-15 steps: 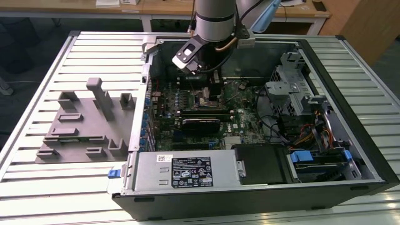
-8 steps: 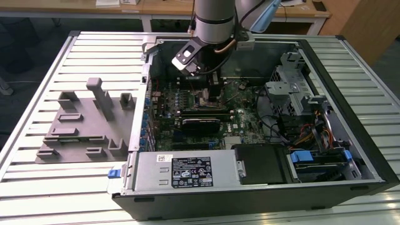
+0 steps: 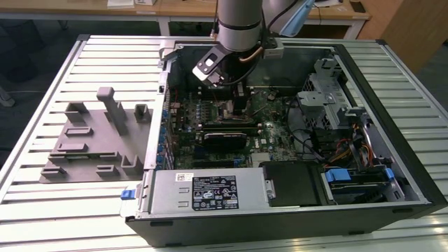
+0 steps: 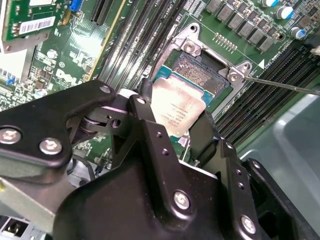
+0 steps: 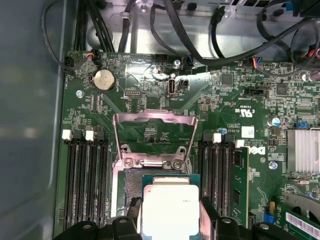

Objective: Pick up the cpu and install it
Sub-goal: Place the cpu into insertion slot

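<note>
Black fingers (image 4: 150, 130) of the end effector (image 4: 177, 131) were closed onto opposite edges of the cpu (image 4: 176, 107), gripping it, as both wrist views showed. It hung just over the open socket (image 4: 202, 75) on the green motherboard (image 5: 150, 95), with the hinged frame (image 5: 152, 120) tipped back. In the exterior view the arm (image 3: 242, 21) stood over the computer case (image 3: 280, 228) on the slatted tabletop (image 3: 42, 210).
</note>
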Motion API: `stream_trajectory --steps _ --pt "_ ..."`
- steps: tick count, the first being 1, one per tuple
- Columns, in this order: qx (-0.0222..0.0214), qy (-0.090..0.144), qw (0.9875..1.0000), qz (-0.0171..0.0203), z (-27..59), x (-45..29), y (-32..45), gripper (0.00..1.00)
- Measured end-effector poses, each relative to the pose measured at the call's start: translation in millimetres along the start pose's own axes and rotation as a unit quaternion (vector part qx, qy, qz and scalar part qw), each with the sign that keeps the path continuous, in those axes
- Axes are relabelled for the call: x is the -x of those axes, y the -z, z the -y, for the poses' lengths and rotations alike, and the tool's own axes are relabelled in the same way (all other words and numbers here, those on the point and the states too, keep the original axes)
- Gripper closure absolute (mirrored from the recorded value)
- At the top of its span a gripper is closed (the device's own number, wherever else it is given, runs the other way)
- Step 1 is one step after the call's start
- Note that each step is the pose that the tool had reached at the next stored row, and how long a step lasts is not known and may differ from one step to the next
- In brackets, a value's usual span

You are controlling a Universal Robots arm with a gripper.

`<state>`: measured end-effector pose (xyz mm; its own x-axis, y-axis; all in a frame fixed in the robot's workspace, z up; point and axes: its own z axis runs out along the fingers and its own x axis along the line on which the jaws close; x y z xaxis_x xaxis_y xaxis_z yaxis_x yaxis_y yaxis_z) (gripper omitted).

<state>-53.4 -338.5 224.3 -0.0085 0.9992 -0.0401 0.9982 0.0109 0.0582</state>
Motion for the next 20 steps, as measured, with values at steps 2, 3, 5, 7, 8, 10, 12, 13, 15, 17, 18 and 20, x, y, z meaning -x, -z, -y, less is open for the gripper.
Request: stream_trajectory --steps 2,3,5,7,8,10,12,13,15,17,18,20 --pt "0.0000 0.000 1.0000 0.0000 0.7 -0.6 -2.0 0.46" --pt "0.0000 0.000 1.0000 0.0000 1.1 -0.9 -3.0 0.46" --pt "0.0000 0.000 1.0000 0.0000 1.3 -1.2 -4.8 0.46" --pt "0.0000 0.000 1.0000 0.0000 1.5 -1.3 -6.9 0.46" --pt "0.0000 0.000 1.0000 0.0000 1.6 -1.5 -7.9 0.46" --pt "0.0000 0.000 1.0000 0.0000 1.9 -1.9 -10.0 0.46" --pt "0.0000 0.000 1.0000 0.0000 2.1 -2.6 -11.8 0.46" --pt "0.0000 0.000 1.0000 0.0000 2.2 -3.0 -12.6 0.46" --pt "0.0000 0.000 1.0000 0.0000 2.4 -4.1 -13.9 0.46" --pt "0.0000 0.000 1.0000 0.0000 2.8 -4.8 -15.4 0.46" --pt "0.0000 0.000 1.0000 0.0000 3.0 -5.1 -16.1 0.46" --pt "0.0000 0.000 1.0000 0.0000 3.4 -5.9 -17.1 0.46"
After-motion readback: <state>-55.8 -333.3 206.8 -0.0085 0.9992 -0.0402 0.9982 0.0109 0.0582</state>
